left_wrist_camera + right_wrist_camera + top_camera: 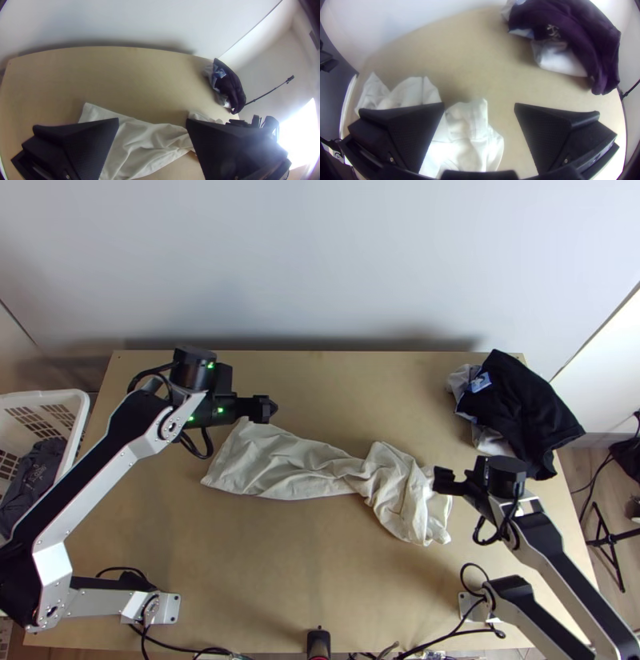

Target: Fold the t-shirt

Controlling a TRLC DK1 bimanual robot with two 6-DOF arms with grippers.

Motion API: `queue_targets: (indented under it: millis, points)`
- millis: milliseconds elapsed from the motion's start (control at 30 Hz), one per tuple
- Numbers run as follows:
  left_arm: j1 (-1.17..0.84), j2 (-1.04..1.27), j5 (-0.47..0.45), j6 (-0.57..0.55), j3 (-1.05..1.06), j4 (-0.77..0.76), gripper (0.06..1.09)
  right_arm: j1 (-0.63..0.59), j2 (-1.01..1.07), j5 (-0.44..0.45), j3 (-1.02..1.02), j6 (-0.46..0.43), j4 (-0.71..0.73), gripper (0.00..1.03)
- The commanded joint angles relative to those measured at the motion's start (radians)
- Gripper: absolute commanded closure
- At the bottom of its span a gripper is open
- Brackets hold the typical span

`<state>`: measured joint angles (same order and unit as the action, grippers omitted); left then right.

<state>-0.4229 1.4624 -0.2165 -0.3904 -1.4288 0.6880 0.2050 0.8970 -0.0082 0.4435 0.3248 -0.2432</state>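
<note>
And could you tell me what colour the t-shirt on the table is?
The t-shirt is off-white, clearest in the top view.

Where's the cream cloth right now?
In the top view, the cream cloth lies centrally on the table, its flatter end by the left gripper and its bunched end by the right gripper.

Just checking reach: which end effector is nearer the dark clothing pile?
Right. The right end effector is nearside of the dark clothing pile; the left end effector is well to its left.
</note>
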Motion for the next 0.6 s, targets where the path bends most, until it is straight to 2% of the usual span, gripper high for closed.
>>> queue_targets:
  millis: [0,233,467,567]
  points:
    - [0.030,-0.040,0.023,0.007,0.062,-0.016,0.10,0.005,0.178,0.001,-0.019,-0.001,0.128,0.05]
    - [0.098,-0.091,0.022,0.030,0.116,-0.019,0.10,0.001,0.299,0.001,-0.003,-0.021,0.269,0.05]
    - [0.131,-0.145,0.022,0.036,0.188,-0.031,0.10,0.036,0.352,0.001,0.035,-0.024,0.271,0.10]
    - [0.139,-0.172,0.022,0.035,0.212,-0.039,0.10,0.056,0.350,0.001,0.050,-0.021,0.266,0.28]
